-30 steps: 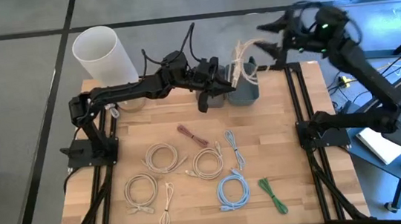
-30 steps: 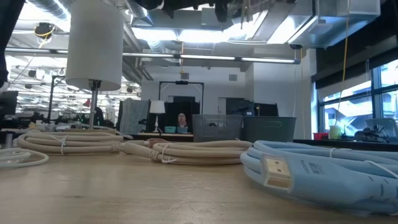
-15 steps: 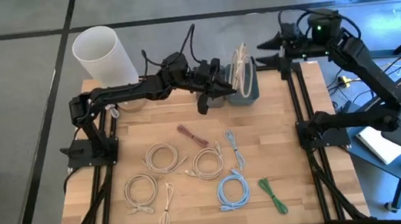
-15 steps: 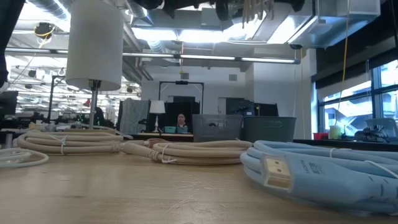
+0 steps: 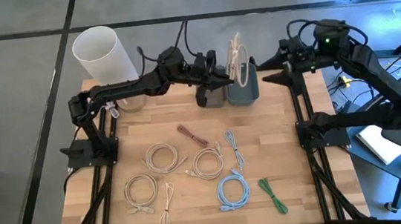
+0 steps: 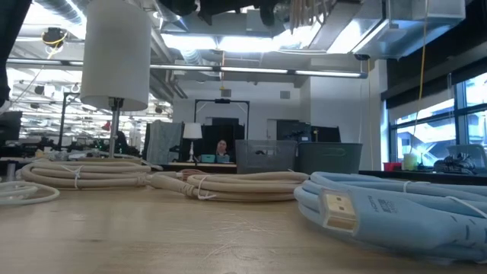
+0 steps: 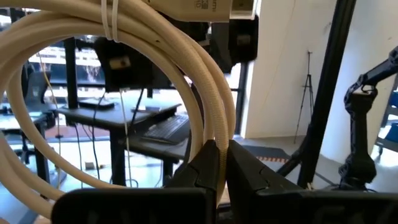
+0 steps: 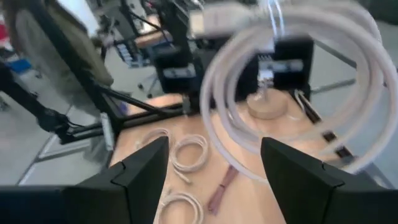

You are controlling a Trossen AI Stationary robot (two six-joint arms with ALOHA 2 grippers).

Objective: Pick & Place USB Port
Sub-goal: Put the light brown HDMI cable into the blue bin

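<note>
Between the closed left fingers (image 7: 217, 163), a coiled cream USB cable (image 5: 238, 60) is pinched; light and floppy, it is best gripped at its tie. Right fingers (image 8: 214, 165) are held wide open, empty.

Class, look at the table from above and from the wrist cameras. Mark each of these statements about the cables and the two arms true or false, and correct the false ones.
1. The left tool is shut on a cream cable coil. True.
2. The right tool grips that same coil. False: it stands open, away from the coil.
3. A light blue cable lies on the wooden table. True.
4. The green cable is inside the grey bin. False: it lies on the table near the front right.
5. A white cylinder stands at the table's back left corner. True.
</note>
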